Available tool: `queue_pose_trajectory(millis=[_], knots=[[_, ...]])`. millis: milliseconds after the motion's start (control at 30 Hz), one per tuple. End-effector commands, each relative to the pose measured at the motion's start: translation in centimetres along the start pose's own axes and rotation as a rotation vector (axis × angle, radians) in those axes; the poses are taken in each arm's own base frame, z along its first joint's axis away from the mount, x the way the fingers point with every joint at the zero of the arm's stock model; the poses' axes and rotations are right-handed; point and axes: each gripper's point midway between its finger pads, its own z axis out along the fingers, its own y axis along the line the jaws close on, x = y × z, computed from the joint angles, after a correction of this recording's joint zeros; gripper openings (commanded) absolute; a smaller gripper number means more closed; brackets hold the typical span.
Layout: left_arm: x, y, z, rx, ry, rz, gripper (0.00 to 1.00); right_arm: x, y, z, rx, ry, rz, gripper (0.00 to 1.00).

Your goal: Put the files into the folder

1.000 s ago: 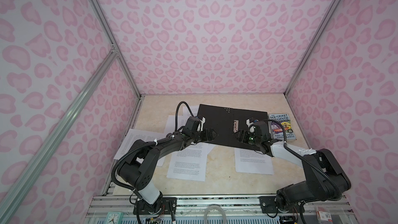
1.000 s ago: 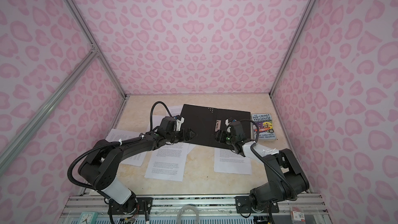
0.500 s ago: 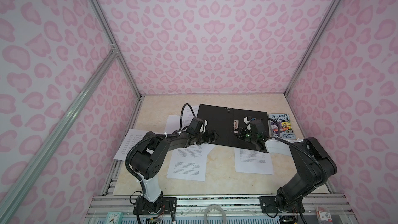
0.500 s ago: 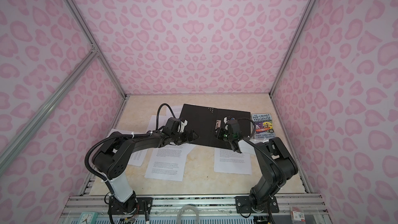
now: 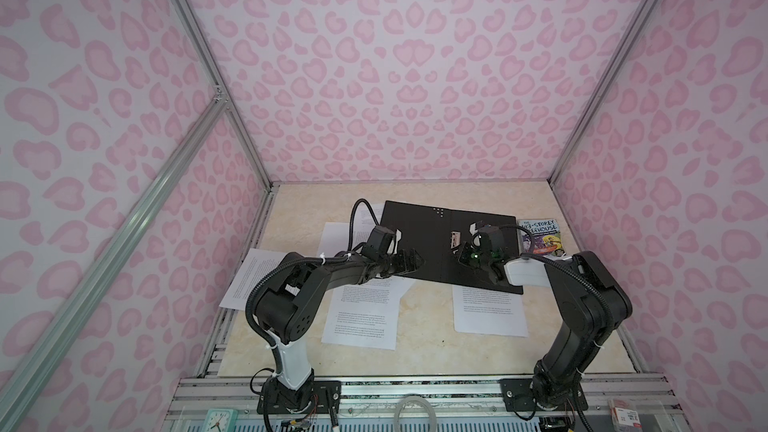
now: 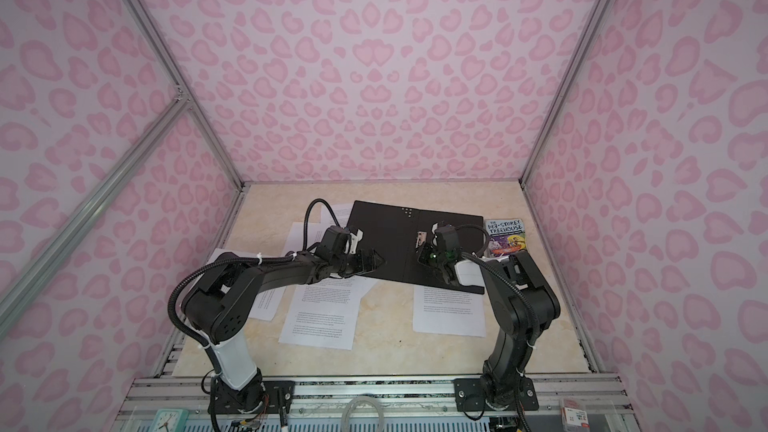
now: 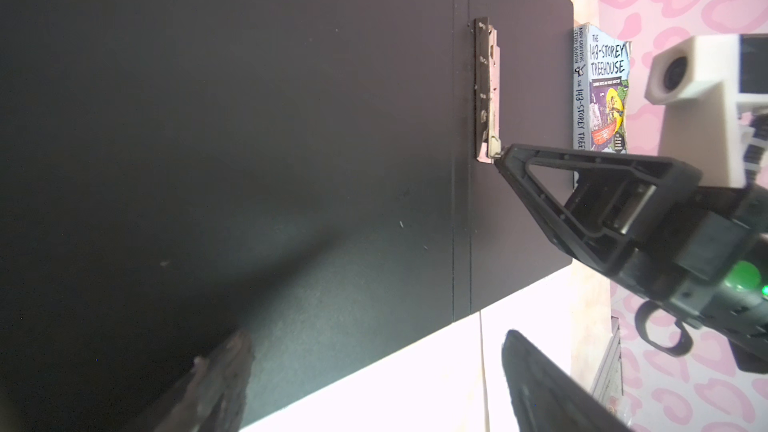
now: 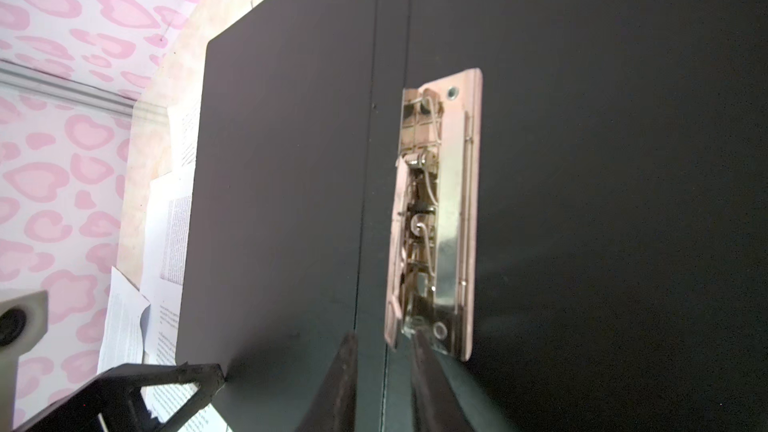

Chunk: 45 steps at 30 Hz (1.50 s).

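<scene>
The folder (image 5: 419, 226) lies open and flat at the 12 o'clock part of the desk (image 5: 424, 338). Its matt black inside is up, and its long axis runs from 9 to 3 o'clock. The left arm reaches low over its 9 o'clock half, and the left tool (image 5: 415, 263) is spread wide and holds nothing. The right tool (image 8: 384, 342) stands narrow around the lever end of the shiny metal clip (image 8: 440, 209); whether it pinches, I cannot tell. The files (image 5: 363, 313), thin white printed sheets, lie from 6 to 9 o'clock of the folder.
</scene>
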Motion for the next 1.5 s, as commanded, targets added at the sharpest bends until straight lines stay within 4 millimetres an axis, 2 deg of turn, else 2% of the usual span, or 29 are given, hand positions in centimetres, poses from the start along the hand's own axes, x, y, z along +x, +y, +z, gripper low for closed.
queue_pose_trajectory(millis=[0,267,1000,1133,1267,1467], knots=[[1.9,2.9,0.1,-0.12,0.061,-0.057,0.95,0.2,-0.5,0.3,0.014,0.007,0.008,0.22],[1.9,2.8,0.1,-0.121,0.061,-0.055,0.95,-0.1,-0.3,0.8,-0.002,0.008,0.018,0.12],[1.9,3.3,0.1,-0.141,0.062,-0.058,0.93,-0.4,-0.9,1.1,-0.001,0.004,0.029,0.07],[1.9,3.5,0.0,-0.154,0.059,-0.059,0.93,-0.2,-1.1,1.2,0.005,0.011,0.028,0.0],[1.9,4.0,0.0,-0.179,0.057,-0.062,0.93,0.2,-2.2,1.0,0.039,0.017,0.009,0.0],[2.0,5.0,0.1,-0.222,0.058,-0.078,0.93,1.5,-5.1,0.6,0.136,0.048,-0.035,0.0]])
